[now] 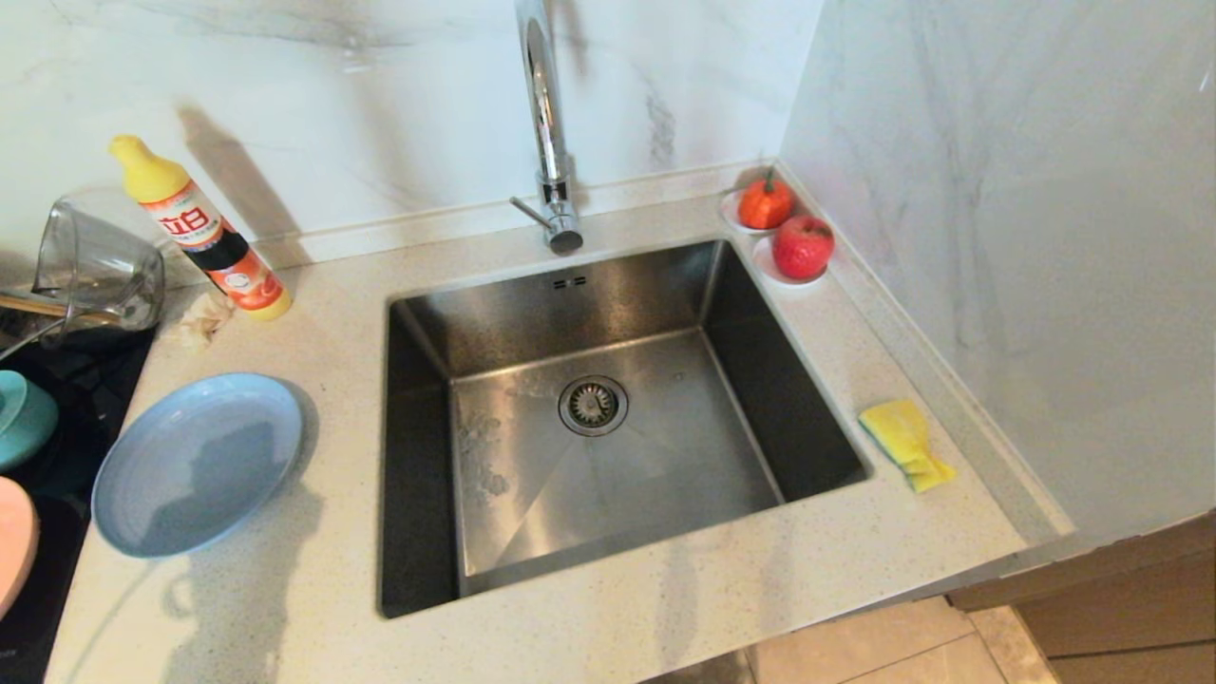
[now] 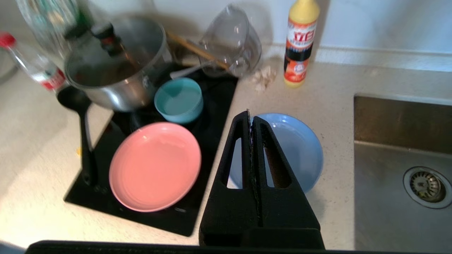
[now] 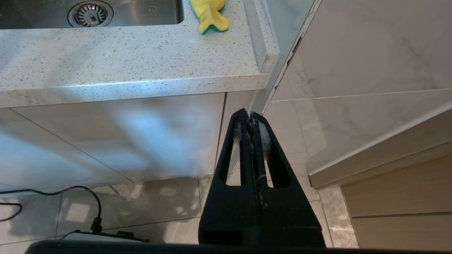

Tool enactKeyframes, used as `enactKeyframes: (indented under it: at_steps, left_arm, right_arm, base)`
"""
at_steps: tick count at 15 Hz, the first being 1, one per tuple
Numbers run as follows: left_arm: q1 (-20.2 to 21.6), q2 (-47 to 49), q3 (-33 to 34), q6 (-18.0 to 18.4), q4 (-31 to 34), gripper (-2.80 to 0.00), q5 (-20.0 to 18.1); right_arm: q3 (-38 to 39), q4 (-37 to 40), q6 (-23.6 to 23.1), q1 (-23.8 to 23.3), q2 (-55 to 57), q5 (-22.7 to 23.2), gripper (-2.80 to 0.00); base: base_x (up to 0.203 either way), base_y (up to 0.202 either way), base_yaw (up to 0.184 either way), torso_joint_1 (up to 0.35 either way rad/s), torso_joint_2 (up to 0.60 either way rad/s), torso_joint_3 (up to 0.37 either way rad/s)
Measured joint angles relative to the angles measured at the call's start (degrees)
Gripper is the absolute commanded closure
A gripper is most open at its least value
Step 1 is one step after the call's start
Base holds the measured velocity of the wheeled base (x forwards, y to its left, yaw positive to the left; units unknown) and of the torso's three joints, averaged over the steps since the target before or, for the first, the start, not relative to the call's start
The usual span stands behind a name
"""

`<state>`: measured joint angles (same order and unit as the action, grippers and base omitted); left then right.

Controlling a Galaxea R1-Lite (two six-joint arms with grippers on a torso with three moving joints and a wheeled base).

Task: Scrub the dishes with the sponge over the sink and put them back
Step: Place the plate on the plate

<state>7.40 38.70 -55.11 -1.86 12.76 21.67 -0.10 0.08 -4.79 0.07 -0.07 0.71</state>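
A grey-blue plate (image 1: pixel 198 462) (image 2: pixel 300 151) lies on the counter left of the sink (image 1: pixel 608 418) (image 2: pixel 399 148). On a black mat beside it rest a pink plate (image 2: pixel 155 166) (image 1: pixel 13 551) and a teal bowl (image 2: pixel 179 100) (image 1: pixel 21 418). The yellow and green sponge (image 1: pixel 904 443) (image 3: pixel 209 14) lies on the counter right of the basin. My left gripper (image 2: pixel 250 116) hovers shut and empty above the blue plate's near edge. In front of the counter's front edge, my right gripper (image 3: pixel 250 118) hangs shut and empty. Neither gripper shows in the head view.
A tall chrome faucet (image 1: pixel 549 123) stands behind the basin. A detergent bottle (image 1: pixel 199 228) (image 2: pixel 300 42), a clear jug (image 1: pixel 95 261) (image 2: pixel 231 42), a steel pot (image 2: pixel 116 67) and a black ladle (image 2: pixel 83 134) crowd the left. Two red fruits (image 1: pixel 787 228) sit back right.
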Motion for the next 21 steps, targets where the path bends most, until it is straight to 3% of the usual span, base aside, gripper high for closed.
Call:
enactKeyframes:
  at_steps: [2,4,7,13,21]
  left_arm:
    - [9.86,7.77,-5.81,-2.19,2.46,0.0,-7.3]
    - [20.15,14.42,-9.25,-3.0,3.04,0.0,-16.93]
    - [31.49,23.47,-10.48,-3.86,1.4,0.0,-27.7]
    - [48.35,37.47,-9.36,-6.41,-5.47,0.0,-33.23]
    - [58.17,50.64,-7.42,-8.06,-8.96,0.0,-35.79]
  right_arm:
    - [0.0,0.02,0.0,0.0,0.0,0.03,0.0]
    - [0.07,0.02,0.0,0.0,0.0,0.02,0.0]
    - [-0.01,0.02,0.0,0.0,0.0,0.0,0.0]
    - [0.05,0.02,0.02,0.0,0.0,0.02,0.0]
    - [0.05,0.02,0.0,0.0,0.0,0.0,0.0]
  base:
    - [0.0,0.0,0.0,0.0,0.0,0.0]
    - [0.0,0.0,0.0,0.0,0.0,0.0]
    - [0.0,0.0,0.0,0.0,0.0,0.0]
    - [0.0,0.0,0.0,0.0,0.0,0.0]
    - [0.0,0.0,0.0,0.0,0.0,0.0]
